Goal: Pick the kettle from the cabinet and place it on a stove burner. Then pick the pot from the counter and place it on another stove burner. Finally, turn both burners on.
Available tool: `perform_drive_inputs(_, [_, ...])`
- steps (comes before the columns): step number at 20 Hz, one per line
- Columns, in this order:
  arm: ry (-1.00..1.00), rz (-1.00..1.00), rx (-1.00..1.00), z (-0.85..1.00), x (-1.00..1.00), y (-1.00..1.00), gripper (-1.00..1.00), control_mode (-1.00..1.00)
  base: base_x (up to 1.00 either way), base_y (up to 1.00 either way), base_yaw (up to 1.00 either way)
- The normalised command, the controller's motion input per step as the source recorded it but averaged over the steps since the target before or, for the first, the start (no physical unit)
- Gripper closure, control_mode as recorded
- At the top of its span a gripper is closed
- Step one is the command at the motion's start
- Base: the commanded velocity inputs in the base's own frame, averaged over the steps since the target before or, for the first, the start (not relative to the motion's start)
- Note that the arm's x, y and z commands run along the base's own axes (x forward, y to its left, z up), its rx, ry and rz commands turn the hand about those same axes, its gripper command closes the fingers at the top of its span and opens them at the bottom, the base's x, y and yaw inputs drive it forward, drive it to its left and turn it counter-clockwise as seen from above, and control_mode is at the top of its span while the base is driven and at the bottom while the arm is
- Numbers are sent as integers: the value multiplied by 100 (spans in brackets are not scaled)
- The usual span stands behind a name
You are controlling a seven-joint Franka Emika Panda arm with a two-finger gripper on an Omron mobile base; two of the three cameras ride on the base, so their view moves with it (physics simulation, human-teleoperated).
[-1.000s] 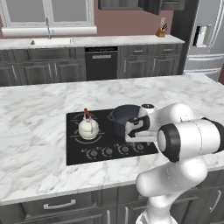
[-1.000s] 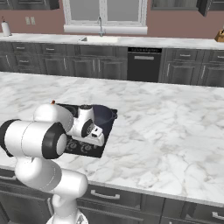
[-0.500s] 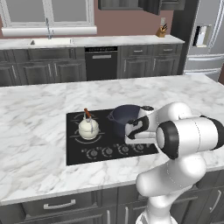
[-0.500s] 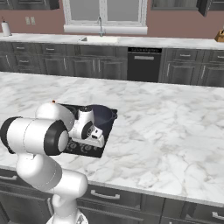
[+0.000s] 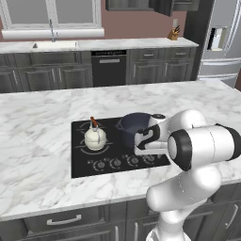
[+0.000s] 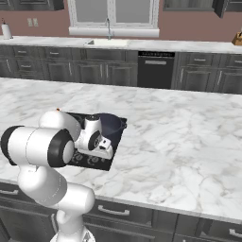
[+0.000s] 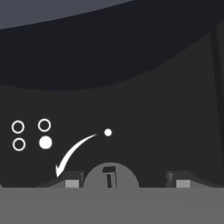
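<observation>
We saw the pincer (image 7: 124,179) spread around a round dark knob (image 7: 111,175) on the flat black glass cooktop (image 5: 82,162). Just beyond sat the dark navy pot (image 5: 133,123), the cream-white kettle (image 5: 95,138) left, on the cooktop.

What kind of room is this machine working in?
A home kitchen, rendered: a black cooktop set in a marble island counter, a sink under the window, and a steel fridge.
</observation>
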Motion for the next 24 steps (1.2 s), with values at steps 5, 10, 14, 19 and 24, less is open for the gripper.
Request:
perform_drive_inputs(5, [0, 0, 0, -10, -10, 14, 100, -100, 0, 0, 0])
perform_drive_inputs(10, [0, 0, 0, -10, -5, 22, 100, -100, 0, 0, 0])
perform_drive_inputs(14, [1, 0, 0, -3, 0, 6, 100, -100, 0, 0, 0])
perform_drive_inputs(19, [0, 6, 0, -16, 0, 0, 100, -100, 0, 0, 0])
perform_drive_inputs(24, [-2, 12, 0, -23, 0, 0, 100, -100, 0, 0, 0])
